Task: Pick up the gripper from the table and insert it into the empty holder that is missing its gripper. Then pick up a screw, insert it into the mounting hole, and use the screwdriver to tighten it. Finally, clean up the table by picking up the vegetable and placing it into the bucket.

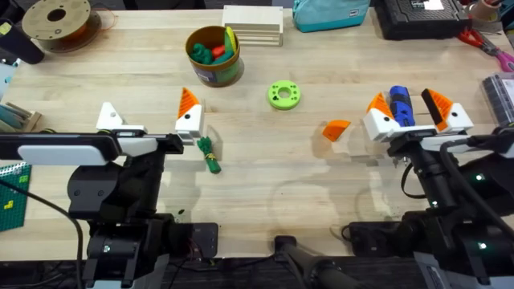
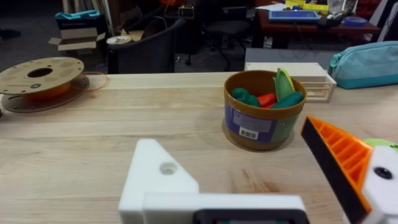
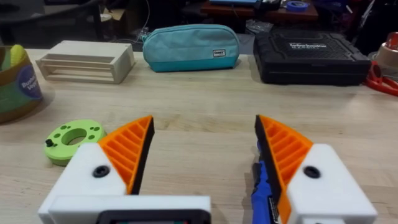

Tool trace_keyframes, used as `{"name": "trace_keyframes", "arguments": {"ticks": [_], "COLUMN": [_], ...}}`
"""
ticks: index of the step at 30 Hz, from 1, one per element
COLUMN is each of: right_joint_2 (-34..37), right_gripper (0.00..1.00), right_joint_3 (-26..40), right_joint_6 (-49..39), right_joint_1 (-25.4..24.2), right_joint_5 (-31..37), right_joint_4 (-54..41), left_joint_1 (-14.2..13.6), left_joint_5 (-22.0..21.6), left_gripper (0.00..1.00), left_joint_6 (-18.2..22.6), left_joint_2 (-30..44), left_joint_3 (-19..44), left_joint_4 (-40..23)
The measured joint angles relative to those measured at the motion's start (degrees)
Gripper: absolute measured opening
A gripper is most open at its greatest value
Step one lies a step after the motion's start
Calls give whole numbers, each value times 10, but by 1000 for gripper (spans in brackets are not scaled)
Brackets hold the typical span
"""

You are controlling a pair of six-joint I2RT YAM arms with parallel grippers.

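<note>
While the loose orange gripper (image 1: 336, 128) lies untouched on the bench (image 1: 265, 168), just beside the right gripper (image 1: 414, 110), the first step is pending. Both arms' jaws stand released; the left gripper (image 1: 148, 118) has a bare white holder (image 1: 110, 117) awaiting it.

No text is legible. The tub (image 2: 264, 117) carries a white barcode sticker with unreadable digits. The teal pouch (image 3: 191, 47) bears a small white tag, and the black case (image 3: 311, 56) shows raised lettering; both are too small to read.
</note>
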Motion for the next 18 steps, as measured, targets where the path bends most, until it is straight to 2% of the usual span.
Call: {"name": "trace_keyframes", "arguments": {"ticks": [13, 16, 18], "right_joint_2": [0, 0, 1], "right_gripper": [951, 952, 951], "right_joint_3": [0, 2, 16], "right_joint_6": [0, 8, 20], "right_joint_1": [0, 0, 0], "right_joint_5": [0, 0, 0], "right_joint_4": [5, 20, -25], "left_joint_1": [0, 0, 0], "left_joint_5": [0, 1, 1], "left_gripper": [985, 986, 987], "left_joint_6": [0, 0, 1], "left_joint_2": [0, 0, 6], "left_joint_3": [1, 14, 42], "left_joint_4": [-4, -54, -102]}}
